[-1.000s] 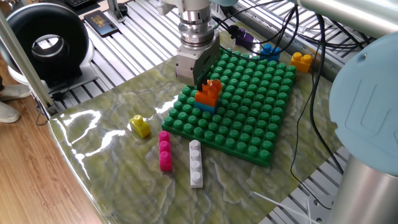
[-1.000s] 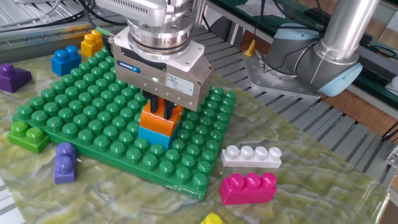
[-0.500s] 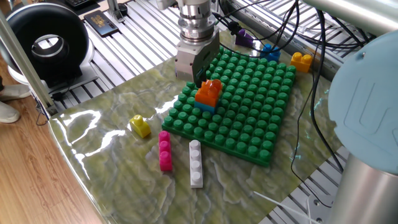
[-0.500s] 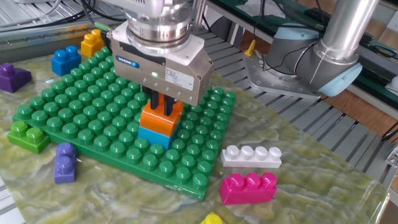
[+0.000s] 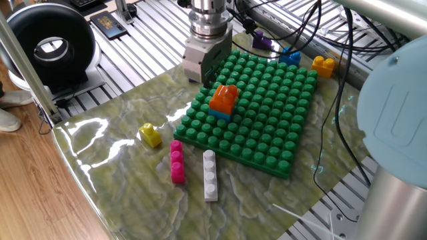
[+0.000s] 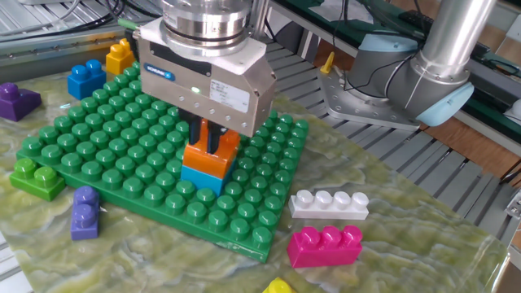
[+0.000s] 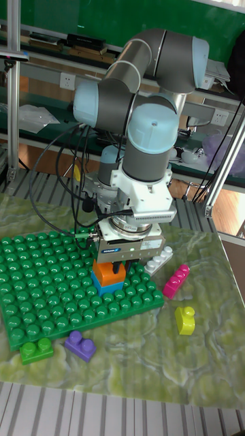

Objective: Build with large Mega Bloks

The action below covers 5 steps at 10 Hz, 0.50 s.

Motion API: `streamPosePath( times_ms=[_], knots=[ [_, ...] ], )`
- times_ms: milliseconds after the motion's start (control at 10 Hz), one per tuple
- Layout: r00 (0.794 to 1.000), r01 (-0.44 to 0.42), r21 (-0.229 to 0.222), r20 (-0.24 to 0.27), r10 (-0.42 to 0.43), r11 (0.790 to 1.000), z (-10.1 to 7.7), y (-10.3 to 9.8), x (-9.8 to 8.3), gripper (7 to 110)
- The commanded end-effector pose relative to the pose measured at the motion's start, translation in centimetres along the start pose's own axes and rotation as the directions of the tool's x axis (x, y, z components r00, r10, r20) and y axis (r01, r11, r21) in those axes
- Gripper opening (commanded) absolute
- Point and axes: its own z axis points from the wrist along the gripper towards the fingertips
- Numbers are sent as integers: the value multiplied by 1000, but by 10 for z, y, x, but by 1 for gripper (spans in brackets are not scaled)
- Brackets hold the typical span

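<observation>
An orange brick [image 5: 223, 99] [image 6: 210, 161] [image 7: 105, 274] sits stacked on a light blue brick [image 6: 202, 177] near the front of the green baseplate [image 5: 267, 133] [image 6: 122, 163]. My gripper [image 6: 212, 142] [image 5: 212, 75] [image 7: 117, 267] hangs just above the orange brick. Its dark fingers stand a narrow gap apart and hold nothing. Loose on the mat lie a yellow brick [image 5: 151, 135], a pink brick [image 5: 177, 162] [image 6: 326, 245] and a white brick [image 5: 210, 175] [image 6: 329, 203].
A purple brick [image 6: 84, 212] and a lime brick [image 6: 37, 177] lie at the baseplate's near edge. Blue [image 6: 85, 79], orange-yellow [image 6: 120, 57] and dark purple [image 6: 16, 100] bricks sit beyond its far corner. Cables run behind the plate [image 5: 313, 33].
The gripper has lifted off the orange brick and drawn back upward. The orange and blue stack stays on the baseplate.
</observation>
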Motion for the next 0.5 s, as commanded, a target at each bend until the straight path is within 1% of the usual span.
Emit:
streamPosePath(
  times_ms=[0, 200, 300, 400],
  knots=[
    [1000, 10, -11, 24, -10, 1000, 2, -7, -20, 22],
    [999, -33, 41, 36, 31, 999, 2, -20, -23, 22],
    [997, -54, 47, 53, 52, 997, 2, -22, -27, 22],
    [995, -68, 38, 77, 64, 997, 1, -20, -33, 22]
  ],
)
